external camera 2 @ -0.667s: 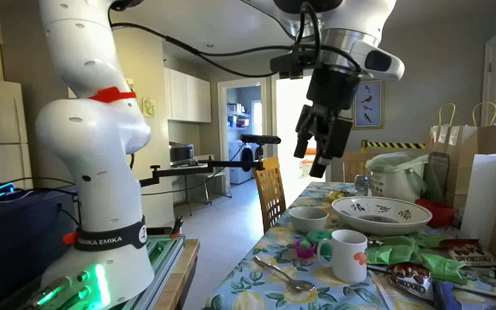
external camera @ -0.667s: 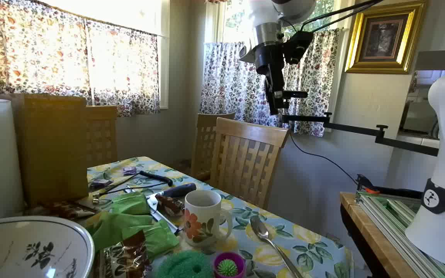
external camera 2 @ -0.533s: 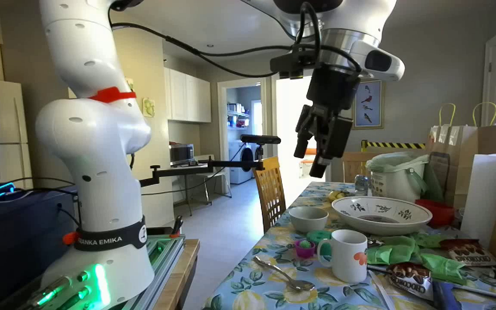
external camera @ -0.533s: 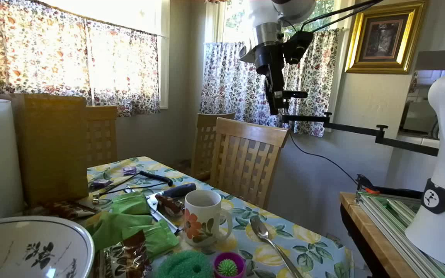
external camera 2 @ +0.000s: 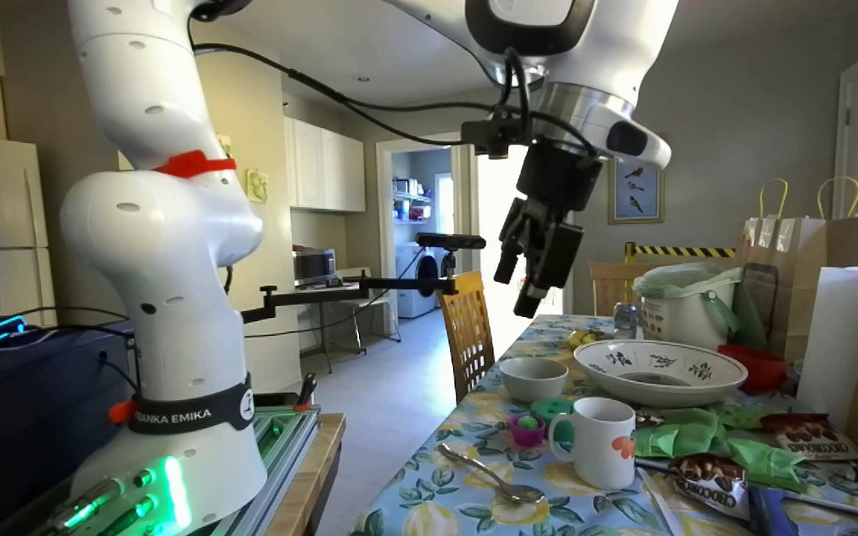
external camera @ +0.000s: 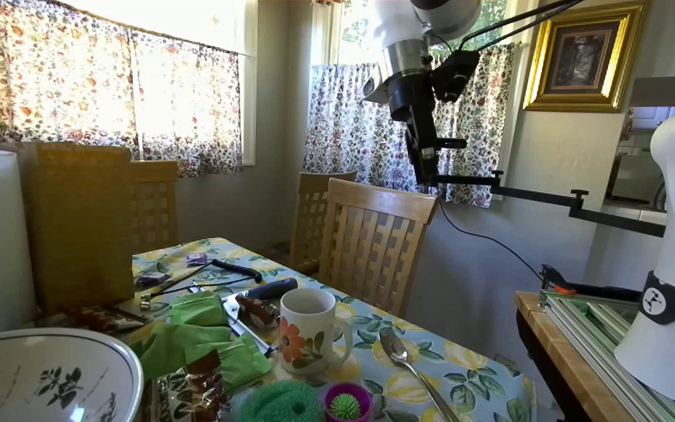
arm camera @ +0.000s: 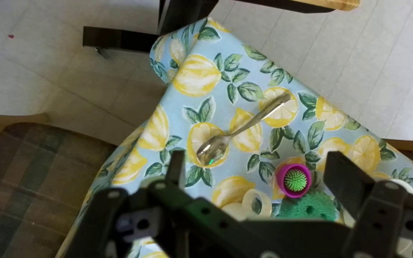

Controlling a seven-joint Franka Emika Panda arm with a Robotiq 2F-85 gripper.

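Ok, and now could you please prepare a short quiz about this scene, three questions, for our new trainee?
1. Multiple choice: how does the black two-fingered claw stand?
a) shut and empty
b) open and empty
c) shut on something

2. True or false: the spiky light-green round object sits inside the small round magenta cup.

3. Fill in the blank: the shiny metal spoon lies on a light-blue tablecloth printed with green leaves and yellow ____.

Key:
1. b
2. True
3. lemons
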